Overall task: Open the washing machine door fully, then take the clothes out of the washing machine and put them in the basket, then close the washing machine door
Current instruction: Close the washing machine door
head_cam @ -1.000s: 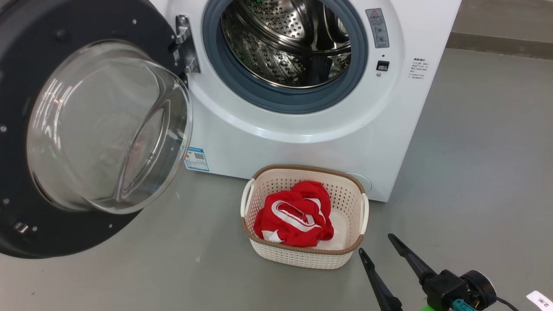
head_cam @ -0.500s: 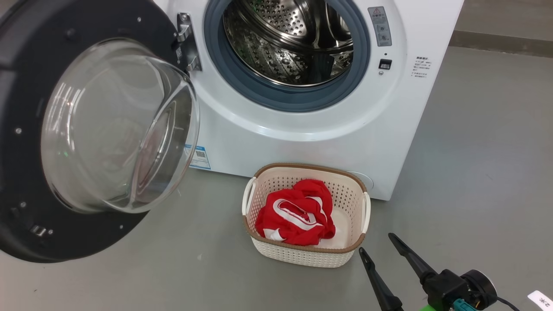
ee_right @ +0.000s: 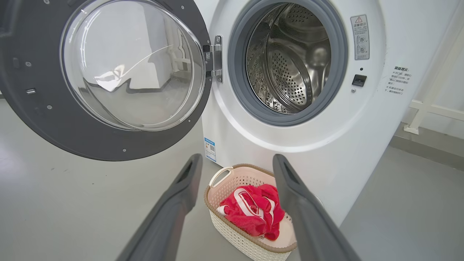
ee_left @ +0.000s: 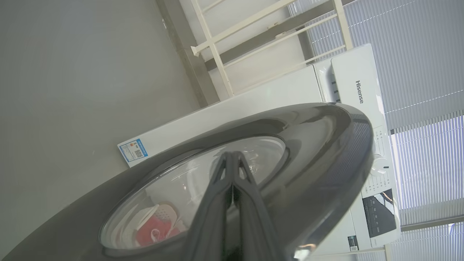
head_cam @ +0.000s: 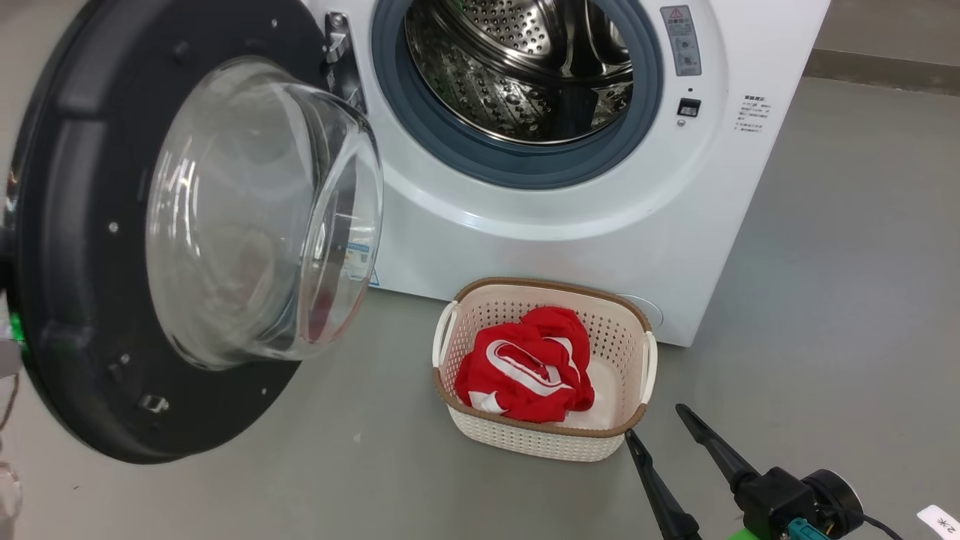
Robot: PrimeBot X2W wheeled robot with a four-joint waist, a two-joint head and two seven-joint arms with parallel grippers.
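The washing machine (head_cam: 570, 247) stands with its steel drum (head_cam: 525, 67) showing no fabric inside. The washing machine door (head_cam: 67, 262), black-rimmed with a bulging glass bowl, hangs partly swung out on the left. In front of the machine sits the basket (head_cam: 525, 442) holding the red clothes (head_cam: 532, 367). My right gripper (head_cam: 654, 421) is open on the floor side, just right of the basket, holding nothing. In the left wrist view my left gripper (ee_left: 230, 154) is shut, its fingers lying against the door's outer face (ee_left: 319, 145). The right wrist view shows door (ee_right: 72, 137), basket (ee_right: 239, 232) and clothes (ee_right: 253, 214).
Grey floor spreads around the machine and basket. A blue label (head_cam: 360, 259) sits low on the machine's front. Behind the machine a white railing (ee_left: 217, 43) and window blinds show. A skirting edge (head_cam: 885, 71) runs at the far right.
The door has swung in toward the machine's opening, its glass bowl now covering the blue label. The head camera shifted slightly. My right gripper has stayed where it was.
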